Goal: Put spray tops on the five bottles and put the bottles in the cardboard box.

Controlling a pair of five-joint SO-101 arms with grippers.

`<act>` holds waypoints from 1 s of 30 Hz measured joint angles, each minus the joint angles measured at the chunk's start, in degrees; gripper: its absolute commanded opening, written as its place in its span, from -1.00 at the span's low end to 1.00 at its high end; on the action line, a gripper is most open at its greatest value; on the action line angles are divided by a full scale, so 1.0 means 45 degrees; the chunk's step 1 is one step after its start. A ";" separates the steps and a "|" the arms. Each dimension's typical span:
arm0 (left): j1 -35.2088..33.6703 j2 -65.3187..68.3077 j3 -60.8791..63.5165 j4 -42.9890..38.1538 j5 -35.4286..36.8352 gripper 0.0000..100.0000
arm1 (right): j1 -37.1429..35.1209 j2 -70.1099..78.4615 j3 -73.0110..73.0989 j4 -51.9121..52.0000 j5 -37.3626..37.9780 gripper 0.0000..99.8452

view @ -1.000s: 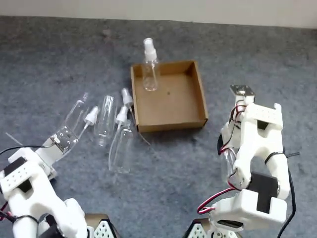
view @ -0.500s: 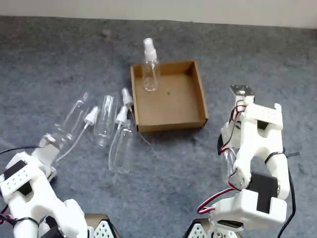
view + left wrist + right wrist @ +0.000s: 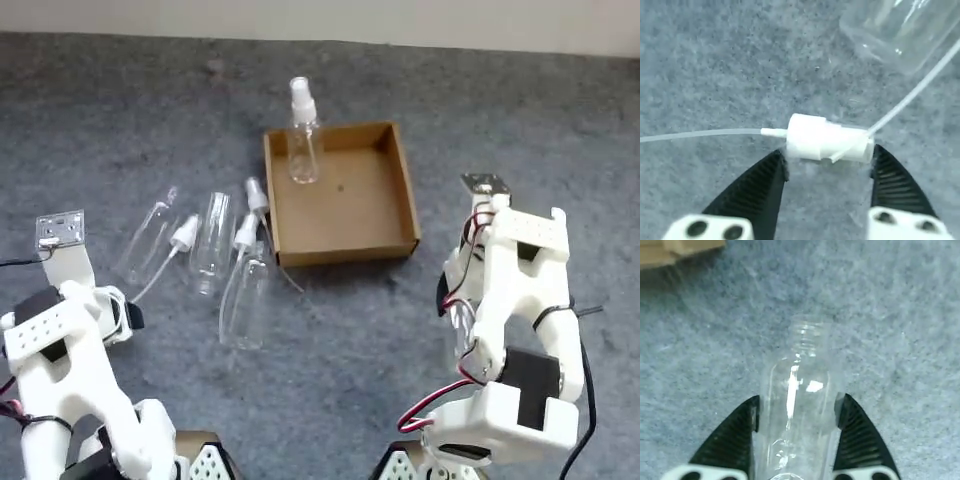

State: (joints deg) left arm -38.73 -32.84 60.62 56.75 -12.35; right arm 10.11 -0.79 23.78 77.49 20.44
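My left gripper [image 3: 827, 156] is opening around a white spray top [image 3: 825, 141], one jaw at each end, low over the carpet; its thin tube trails off sideways. In the high view the left gripper [image 3: 118, 312] is at the near left, beside three loose clear bottles [image 3: 212, 240] and other spray tops [image 3: 184, 235]. My right gripper [image 3: 797, 412] is shut on a topless clear bottle [image 3: 799, 375], its open neck pointing away; the held bottle [image 3: 460, 325] sits near the right of the cardboard box [image 3: 405, 190]. A capped bottle [image 3: 303, 140] leans on the box's far left rim.
Another spray top's tube crosses the one between my left jaws, and a clear bottle [image 3: 900, 30] lies just beyond it. Bare grey carpet stretches between the arms and in front of the box.
The left arm has shifted only a little, its wrist tipping over. The right arm holds nearly still with its bottle.
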 measured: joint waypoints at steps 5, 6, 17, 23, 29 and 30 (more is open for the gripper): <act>0.0020 0.0000 0.0234 0.0020 -0.0391 -0.51 | 0.0000 0.0000 0.0000 0.0000 0.0000 -0.99; 0.0020 0.0000 0.0234 0.0059 -0.0801 -0.51 | 0.0000 0.0000 0.0000 0.0000 0.0000 -0.99; 0.0039 0.0000 -0.2501 0.3302 -0.7131 -0.52 | 0.0000 0.0000 0.0000 0.0000 0.0000 -0.99; 0.0274 0.0000 -0.3087 0.3360 -1.1487 -0.52 | 0.0000 0.0000 0.0000 0.0000 0.0352 -0.99; 0.0957 0.0000 -0.1465 0.3184 -1.3656 -0.52 | 0.0000 0.0000 0.0000 0.0000 0.0567 -0.99; 0.1035 0.0000 -0.1133 0.2989 -1.3734 -0.53 | 0.0000 0.0000 0.0000 0.0000 0.0567 -0.99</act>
State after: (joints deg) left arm -34.07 -32.84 55.52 70.20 -74.15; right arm 10.11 -0.79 23.78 77.49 22.99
